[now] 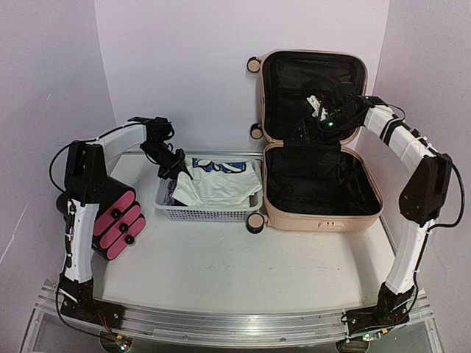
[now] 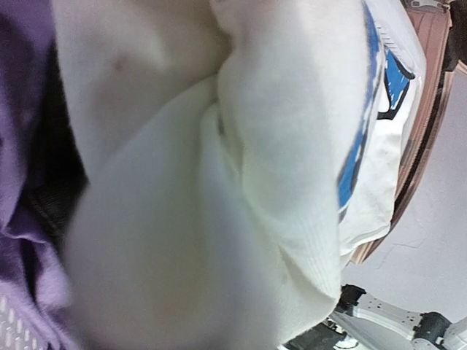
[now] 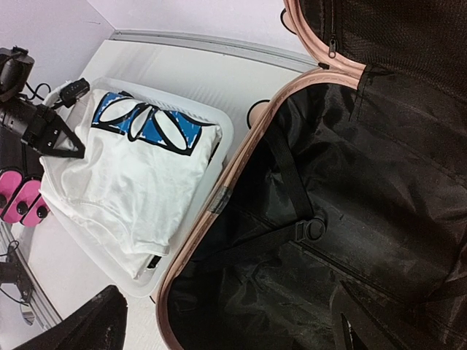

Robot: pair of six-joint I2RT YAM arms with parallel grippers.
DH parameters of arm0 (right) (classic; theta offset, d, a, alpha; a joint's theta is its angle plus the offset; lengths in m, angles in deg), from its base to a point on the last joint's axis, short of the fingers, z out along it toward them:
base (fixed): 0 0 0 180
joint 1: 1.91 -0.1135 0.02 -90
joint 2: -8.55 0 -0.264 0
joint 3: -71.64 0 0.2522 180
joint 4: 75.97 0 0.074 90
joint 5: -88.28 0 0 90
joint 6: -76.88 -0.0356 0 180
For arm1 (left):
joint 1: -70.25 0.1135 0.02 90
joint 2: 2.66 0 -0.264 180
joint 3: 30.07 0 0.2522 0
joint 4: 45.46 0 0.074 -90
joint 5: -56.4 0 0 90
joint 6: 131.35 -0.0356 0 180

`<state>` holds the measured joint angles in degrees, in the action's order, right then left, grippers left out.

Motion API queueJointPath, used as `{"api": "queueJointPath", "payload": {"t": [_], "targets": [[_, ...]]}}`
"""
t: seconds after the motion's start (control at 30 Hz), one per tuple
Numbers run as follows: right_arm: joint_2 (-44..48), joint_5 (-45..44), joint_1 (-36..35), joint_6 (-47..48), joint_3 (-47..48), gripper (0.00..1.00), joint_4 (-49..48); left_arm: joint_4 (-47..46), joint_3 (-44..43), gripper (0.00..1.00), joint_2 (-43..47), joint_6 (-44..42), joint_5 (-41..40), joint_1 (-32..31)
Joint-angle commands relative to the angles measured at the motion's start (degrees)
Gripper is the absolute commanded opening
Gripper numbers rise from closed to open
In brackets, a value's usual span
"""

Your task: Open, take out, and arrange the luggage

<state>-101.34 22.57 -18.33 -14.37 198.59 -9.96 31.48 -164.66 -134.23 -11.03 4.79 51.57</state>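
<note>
white tabletop point(image 1: 221, 272), lilac walls. the beige-pink hard-shell luggage point(image 1: 324, 223) lies open right of centre, lid leaning back. the left claw point(image 1: 176, 168) is pinched shut at the corner of the white printed shirt point(image 1: 221, 187) in the white mesh basket point(image 1: 199, 215); it grips cloth. the right claw point(image 3: 226, 324) gapes wide over the black lining. a tug might drag the basket, which sits tight beside the case. open room lies lower middle.

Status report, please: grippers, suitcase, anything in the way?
Left gripper shut at shirt in basket. Right gripper open over suitcase. Suitcase open, looks empty. Nothing blocking.
</note>
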Motion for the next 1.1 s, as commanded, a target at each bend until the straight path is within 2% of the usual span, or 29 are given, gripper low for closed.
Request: {"api": "queueJointPath", "payload": {"t": [0.0,0.1,0.13,0.23,0.3,0.43,0.5,0.63,0.83,0.93,1.07], "targets": [[-0.8,-0.5,-0.1,0.6,3.2,0.98,-0.2,4.8,-4.2,0.00,0.0,-5.0,-5.0,1.3],[-1.4,-0.5,-0.1,0.4,4.0,0.98,0.0,5.8,-5.1,0.01,-0.7,-5.8,-5.1,1.4],[-1.7,-0.5,-0.2,0.2,4.2,0.98,0.0,6.3,-5.5,0.06,-1.0,-5.8,-5.1,1.3],[-2.1,-1.9,-0.2,-1.0,4.9,0.98,0.4,7.8,-6.6,0.33,-0.4,-5.8,-7.7,1.4],[-2.2,-4.5,-0.2,-3.3,5.1,0.98,0.8,8.7,-6.9,0.47,1.7,-5.8,-11.9,1.4],[-1.5,-12.9,0.0,-6.2,5.2,0.98,3.7,11.1,-6.6,0.62,8.6,-5.0,-24.7,1.3],[-0.7,-16.5,0.3,-6.6,4.5,0.98,5.3,11.4,-6.1,0.67,12.0,-4.4,-28.9,1.3],[0.2,-18.5,3.5,-9.6,5.6,0.98,13.0,12.0,-6.9,0.69,16.6,-3.6,-30.8,1.2],[3.5,-12.4,14.5,-15.7,8.1,0.98,24.6,11.8,-15.3,0.78,21.3,-3.7,-29.6,1.3],[8.9,-10.8,16.0,-13.0,7.0,0.98,25.0,11.5,-20.6,0.82,23.3,-4.1,-30.0,1.2],[16.6,-13.8,16.0,-6.0,5.1,0.98,26.2,8.6,-22.6,0.87,28.9,-8.3,-30.9,1.2]]}}
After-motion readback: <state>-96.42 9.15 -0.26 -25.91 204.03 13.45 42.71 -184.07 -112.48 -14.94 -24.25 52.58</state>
